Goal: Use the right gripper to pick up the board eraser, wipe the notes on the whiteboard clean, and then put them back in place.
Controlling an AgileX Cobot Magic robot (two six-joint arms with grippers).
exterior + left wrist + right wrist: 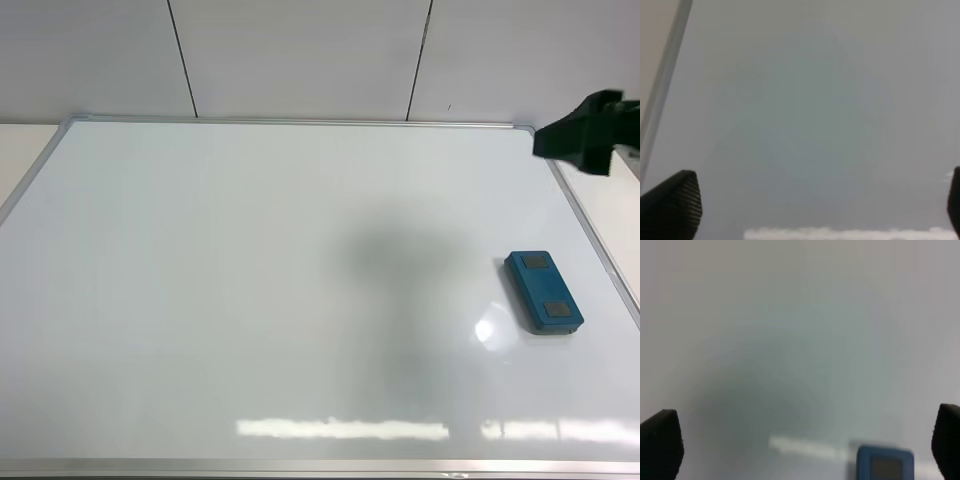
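The whiteboard [250,280] fills the exterior high view, glossy white with a silver-grey frame. No red notes show on it in any view. The teal-blue board eraser [543,291] lies flat on the board near its right edge, two dark grey patches up. It also shows in the right wrist view [885,463], blurred. My right gripper [585,133] hangs above the board's far right corner, well apart from the eraser. In the right wrist view the right gripper [802,447] is open and empty. My left gripper [820,205] is open and empty over bare board; it is out of the exterior high view.
The board's frame [662,85] runs beside the left gripper. A pale wall with dark seams [180,50] stands behind the board. A soft shadow [400,250] lies on the board's middle, and light glare [340,428] along its near edge.
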